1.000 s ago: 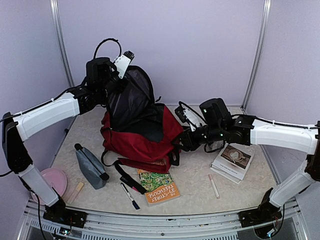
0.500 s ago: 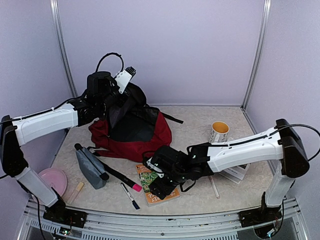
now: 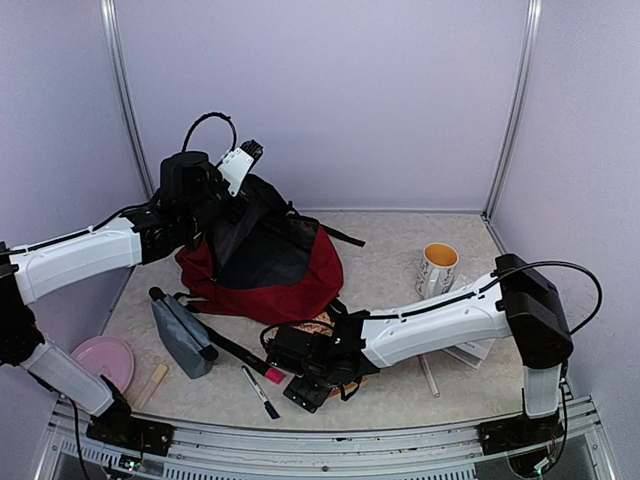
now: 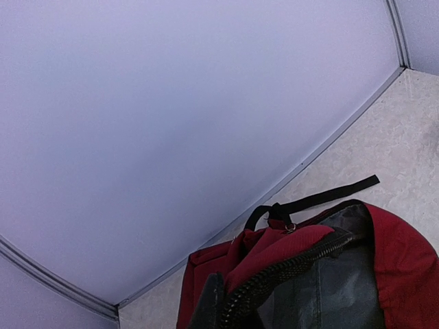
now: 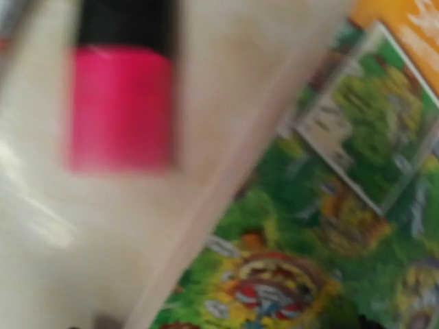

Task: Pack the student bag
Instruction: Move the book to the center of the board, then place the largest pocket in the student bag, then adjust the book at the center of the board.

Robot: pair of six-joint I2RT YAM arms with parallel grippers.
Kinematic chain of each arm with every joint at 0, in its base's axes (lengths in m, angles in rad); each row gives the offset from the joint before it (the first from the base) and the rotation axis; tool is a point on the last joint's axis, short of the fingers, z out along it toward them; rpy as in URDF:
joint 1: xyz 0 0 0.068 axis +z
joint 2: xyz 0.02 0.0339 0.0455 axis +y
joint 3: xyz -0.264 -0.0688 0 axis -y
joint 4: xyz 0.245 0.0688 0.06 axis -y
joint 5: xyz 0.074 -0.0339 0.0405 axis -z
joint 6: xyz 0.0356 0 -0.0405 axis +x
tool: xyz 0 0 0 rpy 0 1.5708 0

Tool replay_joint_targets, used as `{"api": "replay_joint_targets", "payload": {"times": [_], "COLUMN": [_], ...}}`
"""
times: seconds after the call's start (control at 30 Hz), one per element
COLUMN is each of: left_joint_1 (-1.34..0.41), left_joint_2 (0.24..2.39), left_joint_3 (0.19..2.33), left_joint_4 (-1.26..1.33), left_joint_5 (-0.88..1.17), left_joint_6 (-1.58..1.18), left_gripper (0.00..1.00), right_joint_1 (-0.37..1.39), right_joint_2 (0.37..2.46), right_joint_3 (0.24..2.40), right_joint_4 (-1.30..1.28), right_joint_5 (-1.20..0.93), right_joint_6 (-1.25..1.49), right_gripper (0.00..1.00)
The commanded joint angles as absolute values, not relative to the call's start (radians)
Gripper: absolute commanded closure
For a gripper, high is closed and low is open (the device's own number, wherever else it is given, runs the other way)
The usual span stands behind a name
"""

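The dark red student bag (image 3: 300, 272) lies at the back left of the table with its mouth held up. My left gripper (image 3: 238, 192) is shut on the bag's black zipper rim (image 4: 302, 264). One dark finger (image 4: 209, 305) shows against the rim in the left wrist view. My right gripper (image 3: 303, 372) is low over the orange and green picture book (image 5: 329, 205) at the front. It covers most of the book in the top view. Its fingers do not show, and the right wrist view is blurred. A marker's pink cap (image 5: 120, 103) lies just beside the book.
A grey pouch (image 3: 182, 332), a pink plate (image 3: 100, 358) and a small tube (image 3: 152, 383) lie front left. The pink-capped marker (image 3: 268, 374) and a blue pen (image 3: 258, 390) are in front of the bag. A mug (image 3: 438, 265), a second book (image 3: 472, 350) and a stick (image 3: 428, 375) are on the right.
My right arm has swung from the bag's right side down and left to the picture book. My left gripper has lowered the bag's rim slightly leftward, and the bag has slumped.
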State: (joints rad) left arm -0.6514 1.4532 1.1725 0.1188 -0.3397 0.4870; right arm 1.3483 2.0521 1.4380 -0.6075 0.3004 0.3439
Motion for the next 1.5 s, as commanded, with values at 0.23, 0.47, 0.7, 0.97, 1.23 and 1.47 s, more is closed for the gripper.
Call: {"api": "replay_joint_targets", "payload": {"times": [0.23,0.47,0.7,0.97,1.23,1.47], "left_joint_1": [-0.696,-0.826,-0.941,-0.952,-0.931,-0.892], "left_joint_2": [1.401,1.404,1.302,1.516,1.742,1.925], "left_joint_3": [1.048,1.009,0.950,0.982,1.039,1.134], "left_joint_4": [0.058,-0.081,-0.118,-0.240,-0.352,-0.386], "left_joint_5": [-0.280,-0.162,0.139,0.075,0.075,0.267], "left_joint_6": [0.402,0.405,0.298,0.200,0.219,0.204], "left_gripper": [1.00,0.46,0.20,0.55,0.58,0.47], "right_joint_1": [1.273,1.165,1.044,0.935,0.909,0.874], "right_joint_2": [1.796,1.596,1.408,1.390,1.432,1.502], "right_joint_3": [1.161,1.006,0.817,0.675,0.603,0.627], "right_joint_4": [-0.733,-0.599,-0.372,-0.270,-0.163,-0.092], "right_joint_5": [0.299,0.030,-0.113,-0.109,-0.116,-0.164], "right_joint_6": [0.347,0.508,0.762,0.890,0.936,0.910], "right_gripper": [0.00,0.00,0.02,0.35,0.34,0.34]}}
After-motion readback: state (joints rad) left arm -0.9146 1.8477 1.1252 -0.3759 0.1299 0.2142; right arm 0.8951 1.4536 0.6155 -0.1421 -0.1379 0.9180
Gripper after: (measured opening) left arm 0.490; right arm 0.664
